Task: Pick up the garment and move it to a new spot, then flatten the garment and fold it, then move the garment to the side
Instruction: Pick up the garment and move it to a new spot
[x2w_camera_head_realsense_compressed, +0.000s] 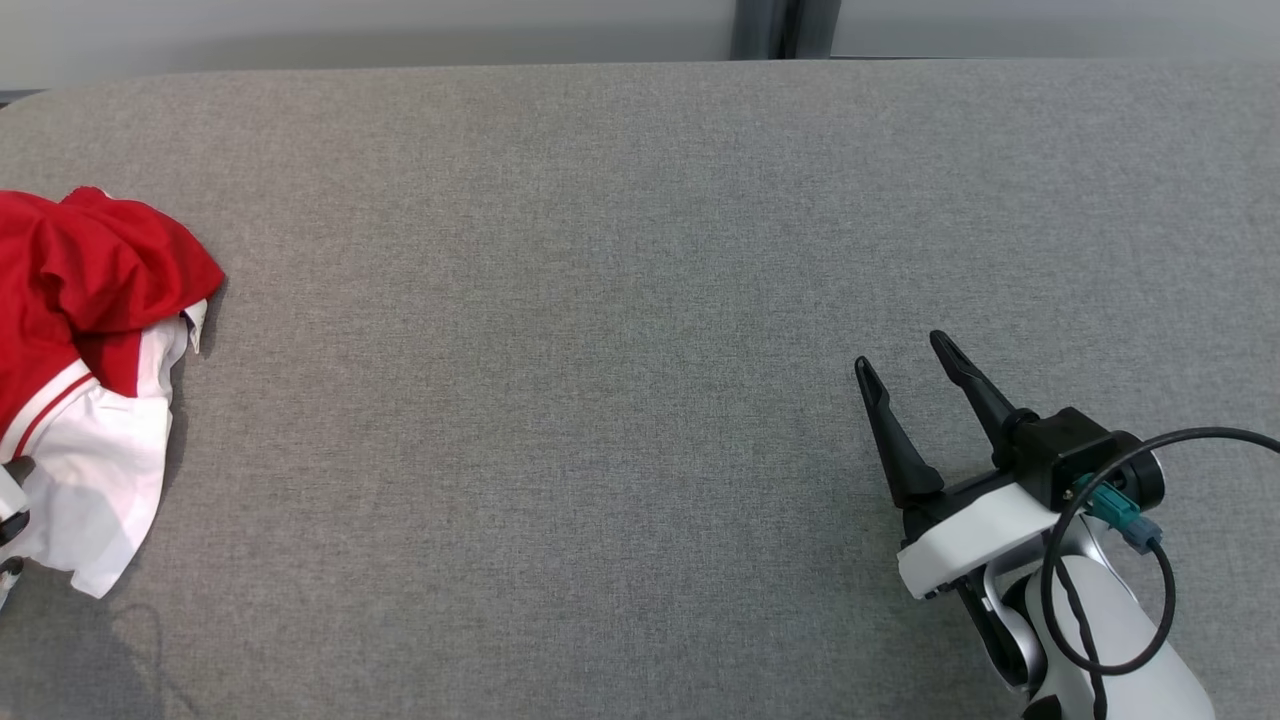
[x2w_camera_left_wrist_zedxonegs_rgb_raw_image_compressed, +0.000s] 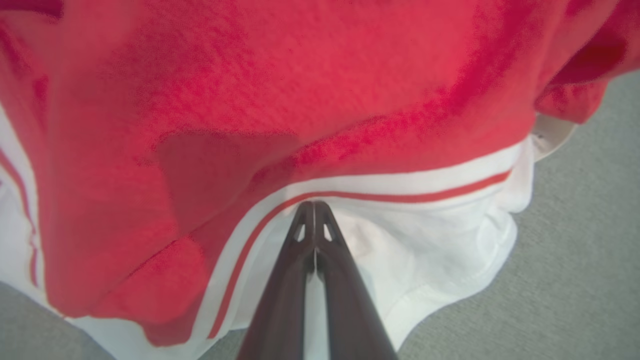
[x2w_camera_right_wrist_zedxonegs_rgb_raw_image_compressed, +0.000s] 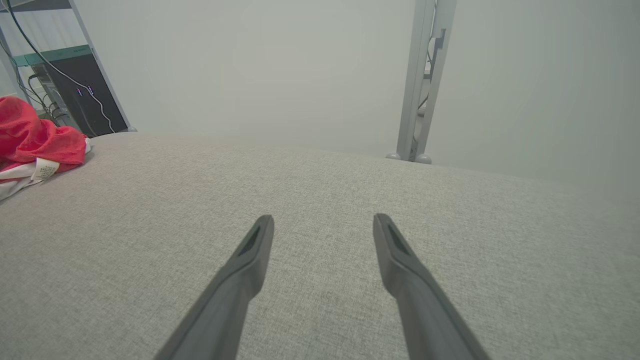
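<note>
Head view: I am seeing the garment lying crumpled at the far left edge of the grey tabletop. The right gripper is hovering at the lower right, spread wide and well apart from it.

Left wrist view: the left gripper is pinching closed at the striped trim, apparently holding cloth. I am judging this arm the one to lift.

Right wrist view: the garment is sitting far off to the left.
</note>
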